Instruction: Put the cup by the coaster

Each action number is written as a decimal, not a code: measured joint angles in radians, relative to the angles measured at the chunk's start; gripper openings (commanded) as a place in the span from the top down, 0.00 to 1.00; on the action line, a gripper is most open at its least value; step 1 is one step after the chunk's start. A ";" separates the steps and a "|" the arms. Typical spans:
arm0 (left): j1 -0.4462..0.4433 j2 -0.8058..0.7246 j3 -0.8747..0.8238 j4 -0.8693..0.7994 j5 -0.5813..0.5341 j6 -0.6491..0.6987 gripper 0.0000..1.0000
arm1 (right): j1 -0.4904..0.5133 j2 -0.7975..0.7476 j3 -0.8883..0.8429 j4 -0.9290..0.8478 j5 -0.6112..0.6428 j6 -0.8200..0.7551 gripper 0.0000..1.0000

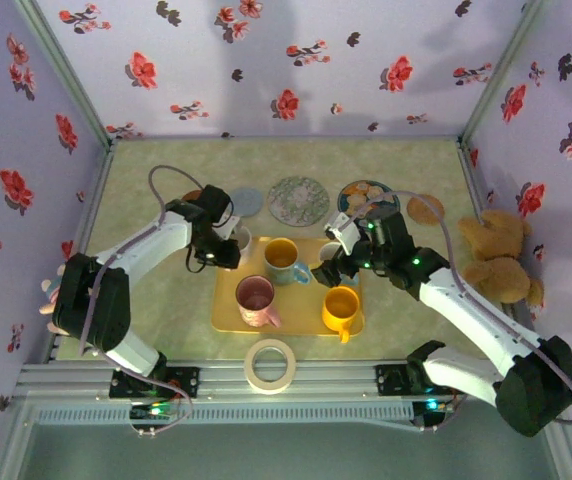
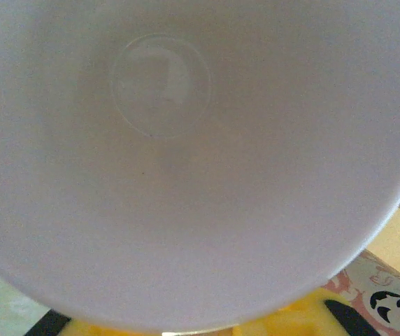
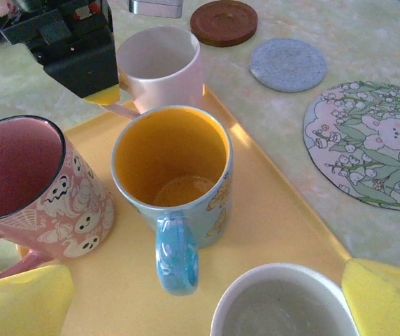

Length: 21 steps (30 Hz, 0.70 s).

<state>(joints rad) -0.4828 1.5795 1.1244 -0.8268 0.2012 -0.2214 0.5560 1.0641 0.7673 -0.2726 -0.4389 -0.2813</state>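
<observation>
A white cup [image 1: 239,240] stands at the far left corner of the yellow tray [image 1: 228,318]. My left gripper [image 1: 226,247] is shut on its wall; the right wrist view shows a yellow pad [image 3: 104,94] pressed against the white cup [image 3: 159,66]. The left wrist view looks down into the white cup's inside [image 2: 165,140]. The grey coaster [image 1: 247,201] [image 3: 288,64] lies on the table just beyond it. My right gripper [image 1: 334,262] [image 3: 200,302] is open, its yellow fingertips [image 3: 385,294] either side of a second white cup [image 3: 284,304].
The tray also holds a blue mug [image 3: 172,168], a pink ghost mug [image 3: 32,189] and a yellow mug [image 1: 340,308]. Beyond it are a brown coaster [image 3: 223,22], a floral mat [image 1: 299,200], a cookie plate [image 1: 368,196] and an orange coaster [image 1: 425,208]. Teddy bear [image 1: 501,255] right, tape roll [image 1: 270,365] near.
</observation>
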 measured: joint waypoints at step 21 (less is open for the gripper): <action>0.000 -0.005 0.057 -0.029 -0.072 0.011 1.00 | 0.002 0.004 0.000 0.061 0.024 0.005 0.00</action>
<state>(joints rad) -0.4828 1.5749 1.1816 -0.8555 0.1295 -0.2100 0.5575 1.0679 0.7673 -0.2115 -0.4145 -0.2768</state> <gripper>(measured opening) 0.176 0.996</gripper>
